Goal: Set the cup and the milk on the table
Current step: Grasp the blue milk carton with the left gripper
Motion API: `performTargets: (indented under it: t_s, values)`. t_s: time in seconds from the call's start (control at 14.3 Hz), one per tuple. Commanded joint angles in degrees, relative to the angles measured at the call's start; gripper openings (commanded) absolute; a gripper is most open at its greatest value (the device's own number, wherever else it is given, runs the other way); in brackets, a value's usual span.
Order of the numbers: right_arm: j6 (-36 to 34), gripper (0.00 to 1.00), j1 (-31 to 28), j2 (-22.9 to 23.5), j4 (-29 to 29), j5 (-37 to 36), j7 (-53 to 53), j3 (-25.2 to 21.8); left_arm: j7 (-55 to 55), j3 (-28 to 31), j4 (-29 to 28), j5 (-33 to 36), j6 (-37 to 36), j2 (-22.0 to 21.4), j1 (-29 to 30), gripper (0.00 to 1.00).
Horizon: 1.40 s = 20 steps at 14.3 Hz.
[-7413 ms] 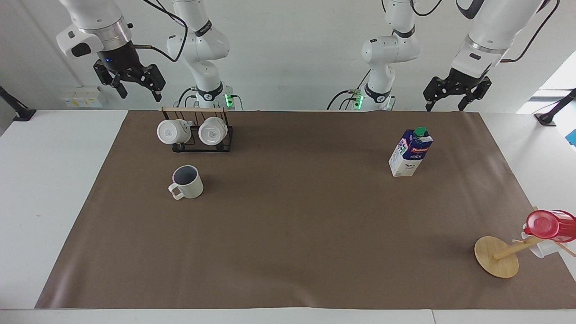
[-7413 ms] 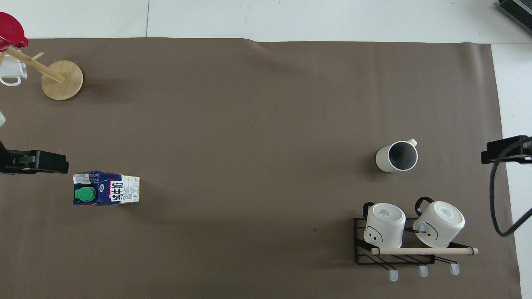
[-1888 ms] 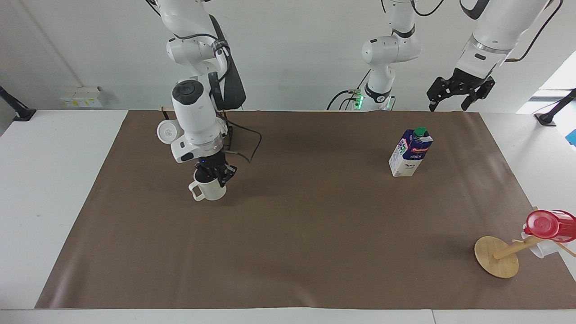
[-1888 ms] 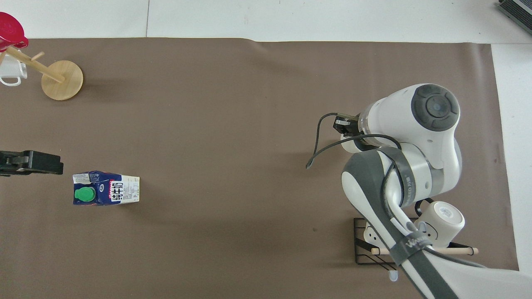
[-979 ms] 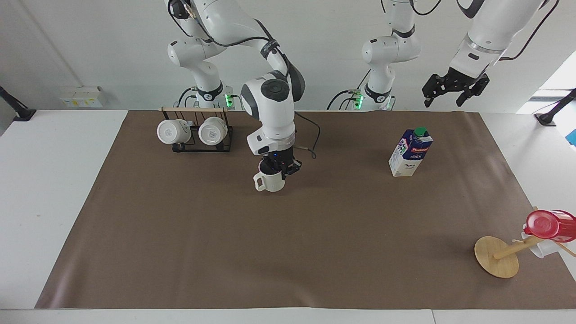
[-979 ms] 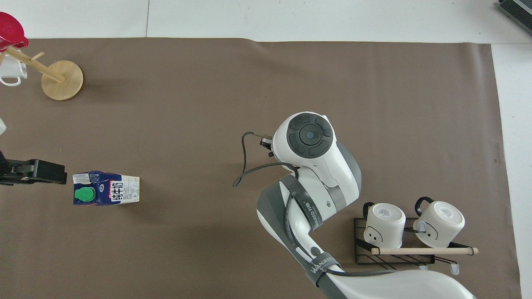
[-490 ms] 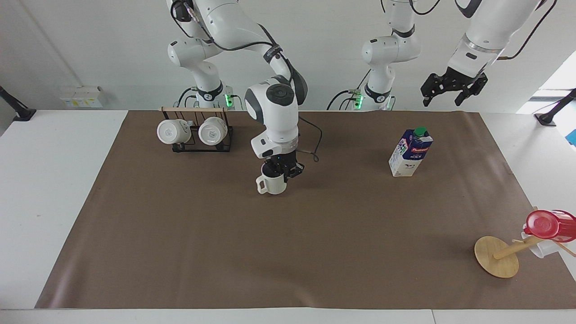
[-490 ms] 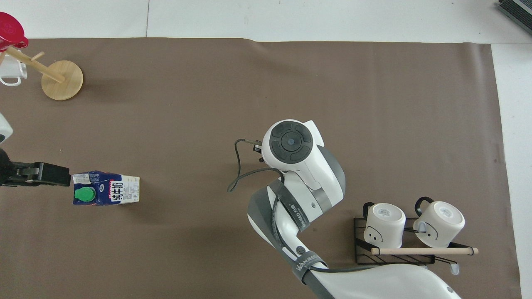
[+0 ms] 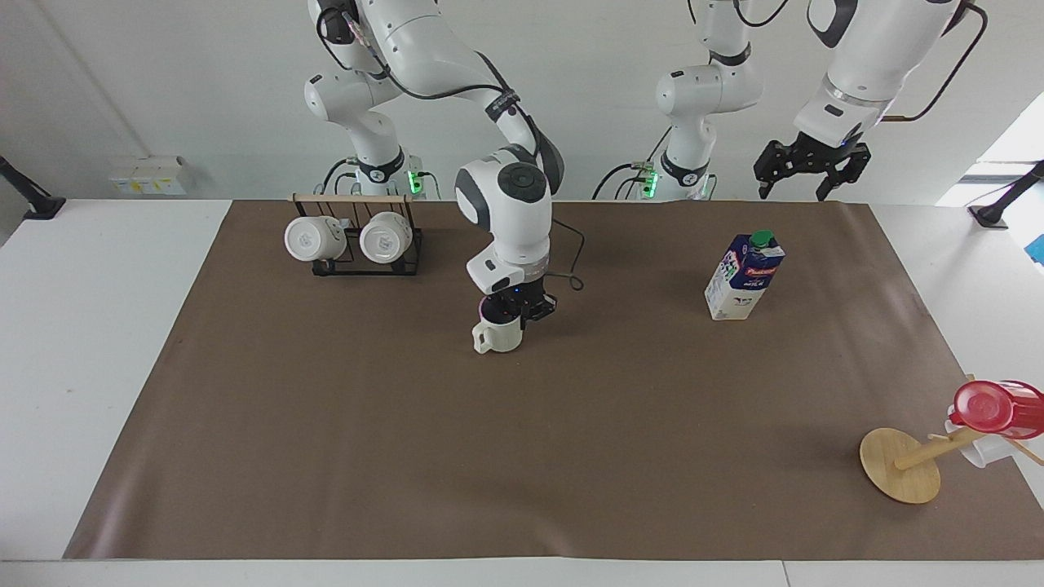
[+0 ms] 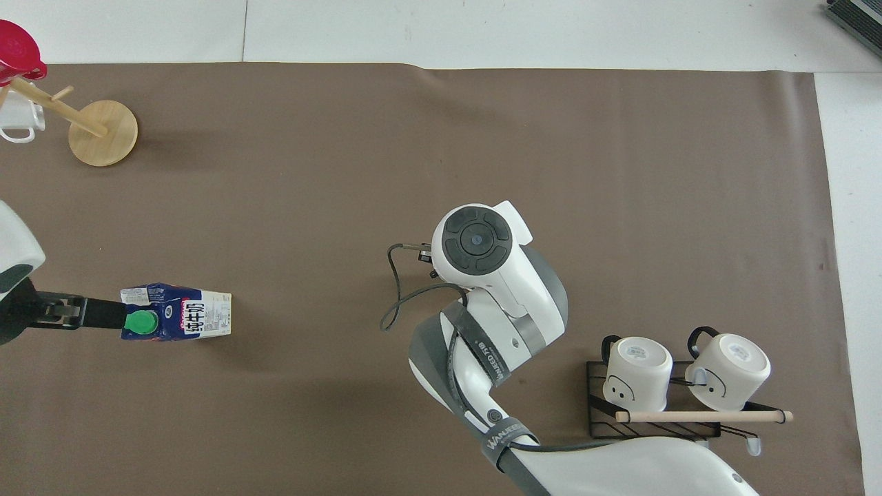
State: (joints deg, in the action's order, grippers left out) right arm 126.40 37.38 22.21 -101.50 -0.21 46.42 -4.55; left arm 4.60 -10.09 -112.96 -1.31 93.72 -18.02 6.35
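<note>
Right hand [image 9: 519, 313] at frame centre, clamped on rim of cream-white ceramic mug [image 9: 498, 335] over brown-matted bench [image 9: 522, 456]. Left hand [image 9: 803, 175] upper right, fingers spread, empty, above upright blue-and-white milk carton [image 9: 743, 276].

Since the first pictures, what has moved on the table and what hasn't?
The right end effector took hold of the cream-white ceramic mug by its rim and carried it from beside the black wire mug rack toward the table's middle. The left end effector, open, drifted over the blue-and-white milk carton, not touching. Carton, rack and wooden mug tree stayed put.
</note>
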Motion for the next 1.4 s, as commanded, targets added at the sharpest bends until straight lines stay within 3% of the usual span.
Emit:
performTargets:
  t_s: [0.0, 0.28, 0.77, 0.91, 1.12, 1.19, 1.33]
  values:
    - [0.78, 0.00, -0.20, -0.94, -1.33, -0.15, -2.73, 0.42, 3.04, 0.16, -6.82, -0.45, 5.22, -4.92, 0.86, 1.00]
    - [1.13, 0.00, 0.59, -0.94, -2.03, -0.14, -3.26, 0.95, 5.42, 0.25, -13.24, -0.63, 11.73, -7.73, 0.69, 1.00]
    - [0.86, 0.00, 0.50, -1.03, -2.30, 0.03, -5.46, 0.95, 5.33, 0.16, -18.70, -0.63, 19.82, -7.83, 0.07, 1.00]
    - [1.21, 0.18, 0.50, -0.94, -2.30, 1.52, -5.29, 0.95, 5.33, 0.16, -19.23, -0.63, 21.32, -7.48, -0.72, 1.00]
    - [1.13, 0.85, 0.59, -0.94, -2.21, 1.53, -5.20, 0.95, 5.25, 0.16, -20.20, -0.63, 23.17, -7.21, -0.72, 1.00]
    - [1.13, 1.00, 0.59, -0.94, -1.95, 1.00, -5.11, 0.95, 5.16, 0.07, -20.28, -0.63, 23.52, -6.77, -0.72, 1.00]
    - [1.13, 1.00, 0.50, -1.03, -1.33, 0.47, -5.20, 0.86, 4.98, 0.07, -20.63, -0.63, 24.22, -6.42, -0.72, 1.00]
